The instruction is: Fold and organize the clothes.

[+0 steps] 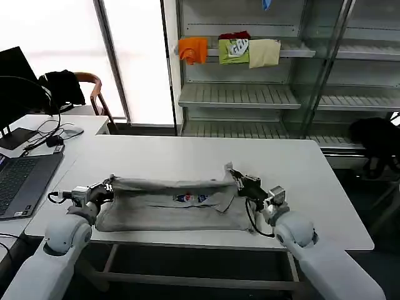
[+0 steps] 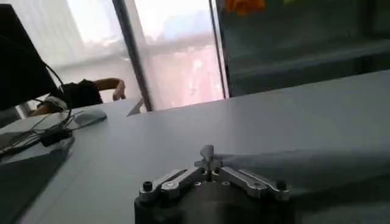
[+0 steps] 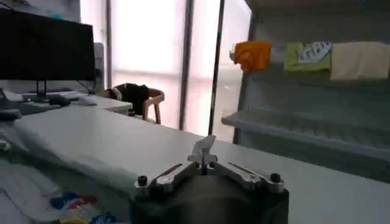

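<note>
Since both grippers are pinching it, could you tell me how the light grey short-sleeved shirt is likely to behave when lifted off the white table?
The light grey short-sleeved shirt will probably sag between the left gripper and right gripper, since its held edge already droops and wrinkles. It looks thin, so likely light. On the smooth white table it would probably slide and bunch rather than hold shape.

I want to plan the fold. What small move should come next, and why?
Probably both arms should release the pinched edge together. The left pincer and right pincer each grip a far corner of the grey shirt, with that edge raised off the white table.
</note>
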